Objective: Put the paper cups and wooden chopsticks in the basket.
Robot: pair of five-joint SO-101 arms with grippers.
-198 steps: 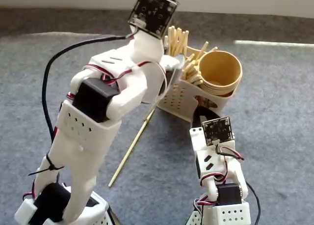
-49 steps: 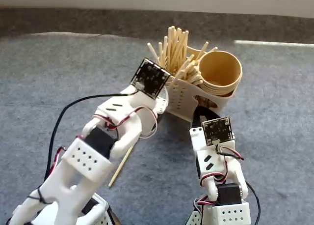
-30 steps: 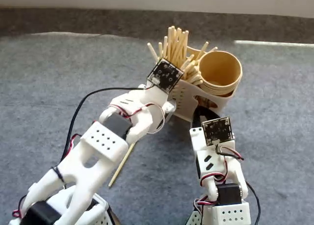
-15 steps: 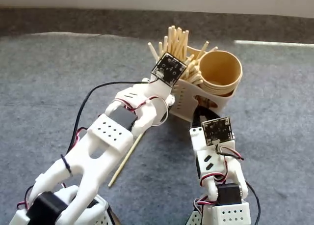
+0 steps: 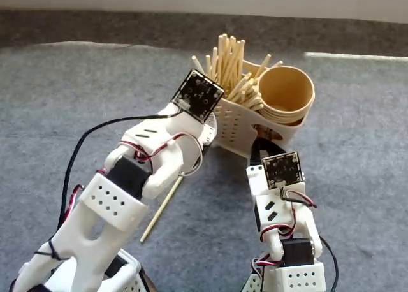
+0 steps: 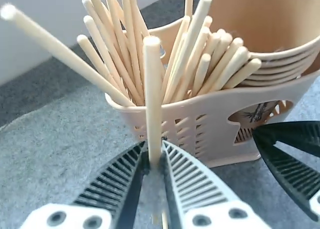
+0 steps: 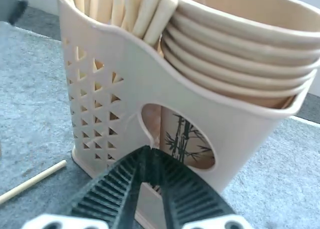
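A beige basket [image 5: 237,131] holds a stack of paper cups [image 5: 285,91] and a bundle of wooden chopsticks [image 5: 229,56]. My left gripper [image 6: 152,156] is shut on one chopstick [image 6: 152,99], which stands up between its jaws just in front of the basket [image 6: 200,124]. Another chopstick [image 5: 159,209] lies on the mat, partly under the left arm [image 5: 159,158]; its end [image 7: 32,181] lies near the basket's corner. My right gripper [image 7: 148,151] is shut with nothing in it, at the cut-out in the basket's near wall.
Grey mat [image 5: 357,177] covers the table, with a darker strip [image 5: 95,24] along the far edge. The right arm [image 5: 284,196] stands close beside the basket's near side. Its black jaws [image 6: 285,154] also show in front of the basket.
The left arm came down from above the basket to its near-left side. In the last half second its wrist drew back a little from the basket. The right arm has not moved.
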